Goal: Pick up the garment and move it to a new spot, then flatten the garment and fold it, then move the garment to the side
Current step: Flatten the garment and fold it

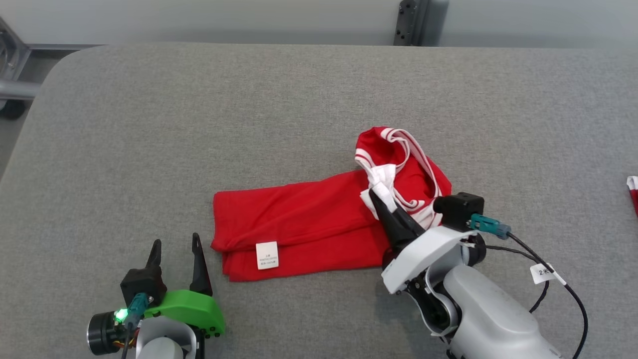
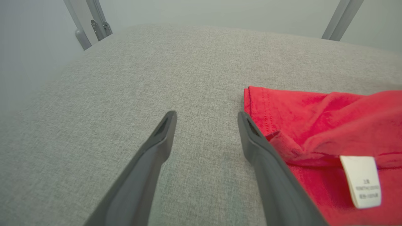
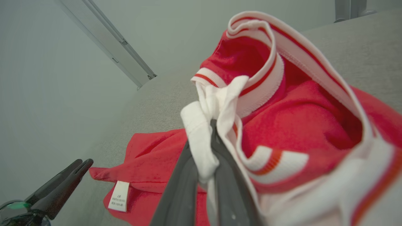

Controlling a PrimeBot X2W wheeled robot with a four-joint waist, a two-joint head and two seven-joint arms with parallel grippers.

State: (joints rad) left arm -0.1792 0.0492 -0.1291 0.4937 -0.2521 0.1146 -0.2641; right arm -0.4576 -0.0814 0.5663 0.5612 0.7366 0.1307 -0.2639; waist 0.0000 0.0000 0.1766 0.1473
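Pinching garment (image 1: 299,224) edge, right claw (image 1: 375,195); left claw (image 1: 176,239) spread near hem.

The right tool (image 3: 205,135) pinches a white fold of the red garment (image 3: 298,125) (its striped trim loops up toward 1 o'clock). A white label (image 3: 118,196) hangs at 7 o'clock, and the left tool (image 3: 82,163) sits at 8 o'clock above the grey bench (image 3: 361,56).

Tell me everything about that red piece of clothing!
The red garment is soft-looking cloth with white, red-striped ribbed trim and a white label. Its long part lies folded on the grey table. The trimmed end is bunched and raised, a white edge pinched in the right claw. The open left claw sits near its other end.
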